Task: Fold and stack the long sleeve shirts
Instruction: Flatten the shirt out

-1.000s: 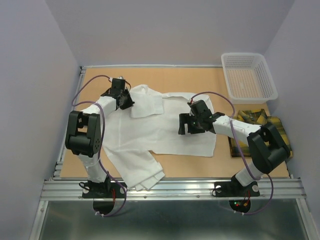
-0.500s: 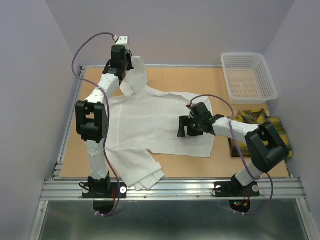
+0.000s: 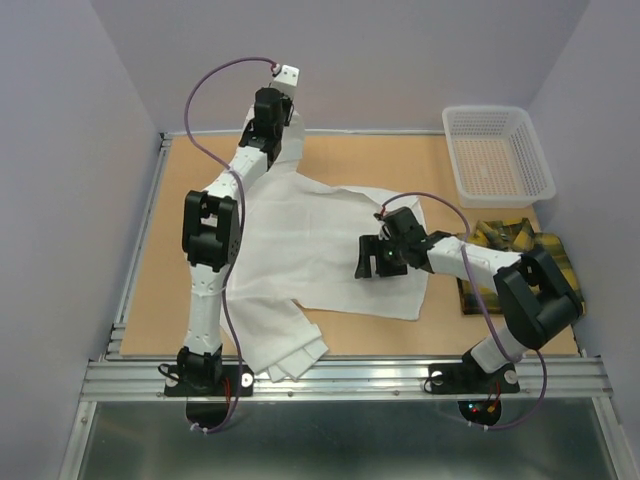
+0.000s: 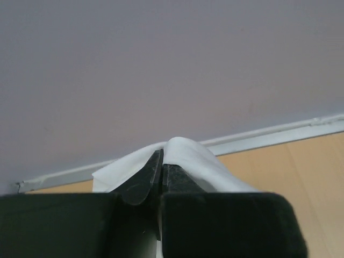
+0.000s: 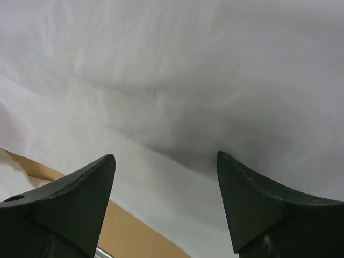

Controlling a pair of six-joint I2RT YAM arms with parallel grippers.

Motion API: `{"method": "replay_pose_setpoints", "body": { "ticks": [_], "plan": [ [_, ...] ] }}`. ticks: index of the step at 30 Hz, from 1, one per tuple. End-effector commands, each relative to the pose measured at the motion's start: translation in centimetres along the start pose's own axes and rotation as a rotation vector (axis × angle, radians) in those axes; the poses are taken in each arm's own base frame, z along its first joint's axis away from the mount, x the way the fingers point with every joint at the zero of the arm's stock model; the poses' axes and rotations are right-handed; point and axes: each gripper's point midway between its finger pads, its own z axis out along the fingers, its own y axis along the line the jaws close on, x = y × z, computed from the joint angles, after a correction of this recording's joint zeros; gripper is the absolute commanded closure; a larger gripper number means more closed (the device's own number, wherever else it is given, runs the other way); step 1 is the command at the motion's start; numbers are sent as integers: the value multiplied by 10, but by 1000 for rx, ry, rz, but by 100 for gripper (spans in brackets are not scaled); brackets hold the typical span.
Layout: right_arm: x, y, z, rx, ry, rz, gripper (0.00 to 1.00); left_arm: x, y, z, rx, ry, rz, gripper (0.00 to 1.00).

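A plain white long sleeve shirt (image 3: 300,240) lies spread over the middle of the table. My left gripper (image 3: 278,128) is raised near the back edge and shut on a fold of this shirt's far corner, which hangs from the closed tips. In the left wrist view the white cloth (image 4: 193,156) drapes over my left gripper (image 4: 162,156). My right gripper (image 3: 372,262) stands open, low over the shirt's right half. In the right wrist view mostly white cloth (image 5: 177,80) lies below my right gripper (image 5: 165,155). The yellow-and-dark plaid shirt (image 3: 520,250) lies folded at the right edge.
A white mesh basket (image 3: 500,195) stands at the back right corner. One white sleeve (image 3: 285,345) reaches the table's front edge beside the left arm's base. Bare wooden table (image 3: 175,250) shows on the left. Walls close in on three sides.
My left gripper has risen and swung toward the back edge, lifting the shirt's far corner off the table. The right gripper has hardly moved.
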Motion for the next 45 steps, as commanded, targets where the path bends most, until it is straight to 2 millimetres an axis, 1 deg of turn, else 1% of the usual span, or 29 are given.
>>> {"method": "replay_pose_setpoints", "body": {
  "ticks": [1,4,5,7,8,11,12,14,15,17,18,19,20,21,22,24,25,27,28,29,30,31,32,33,34,36,40,43,45],
  "plan": [
    [8,-5,-13,28,0,22,18,-90,15,1,-137,-251,35,75],
    [1,-5,-19,42,-31,19,18,-99,19,3,-173,-282,-32,48],
    [-8,-3,-24,49,-63,14,18,-101,22,3,-187,-286,-67,35],
    [-16,-6,-30,81,-94,7,18,-105,30,-3,-223,-282,-115,25],
    [-22,-6,-34,90,-112,1,18,-107,31,-6,-228,-280,-148,17],
    [-48,-3,-45,112,-179,-16,18,-112,47,-23,-269,-247,-201,7],
    [-64,1,-51,109,-213,-24,18,-119,54,-33,-274,-234,-225,5],
    [-81,-2,-56,125,-240,-38,18,-106,67,-41,-296,-167,-281,5],
    [-98,0,-62,137,-280,-47,18,-114,75,-52,-300,-161,-306,5],
    [-114,-2,-66,161,-310,-68,18,-107,81,-65,-296,-109,-357,5],
    [-122,-9,-64,177,-312,-76,18,-113,85,-83,-282,-87,-410,5],
    [-137,-5,-69,167,-340,-83,19,-91,79,-89,-265,-24,-414,5],
    [-144,-7,-69,169,-345,-82,19,-84,75,-98,-248,0,-433,5],
    [-155,-11,-71,174,-360,-79,20,-91,69,-120,-189,15,-464,5],
    [-165,-9,-67,169,-363,-82,21,-49,54,-128,-161,110,-497,5],
    [-178,-9,-63,166,-369,-92,23,-21,36,-149,-98,185,-544,5],
    [-182,-7,-61,163,-369,-96,23,8,22,-170,-45,255,-556,5],
    [-194,-4,-54,153,-371,-108,27,28,7,-196,17,317,-602,5],
    [-197,-1,-52,139,-369,-111,29,67,-3,-211,21,405,-599,5],
    [-195,-2,-40,124,-339,-114,32,81,-10,-221,35,442,-602,5],
    [-202,3,-39,106,-346,-122,33,94,-18,-231,60,477,-613,5],
    [-202,3,-33,101,-333,-122,34,121,-23,-247,59,534,-608,5],
    [-201,6,-27,78,-318,-127,35,133,-26,-253,61,560,-609,5],
    [-203,5,-18,74,-305,-124,36,140,-29,-260,67,580,-614,5],
    [-203,4,-13,72,-298,-122,36,159,-31,-270,61,622,-606,5],
    [-204,-1,0,83,-283,-119,36,180,-33,-280,53,667,-591,5],
    [-207,-13,23,113,-259,-123,36,211,-37,-292,43,751,-571,5],
    [-206,-22,40,136,-237,-131,36,230,-45,-305,66,825,-573,5],
    [-210,-28,44,167,-244,-140,36,237,-48,-310,77,847,-575,5]
  ]
}}
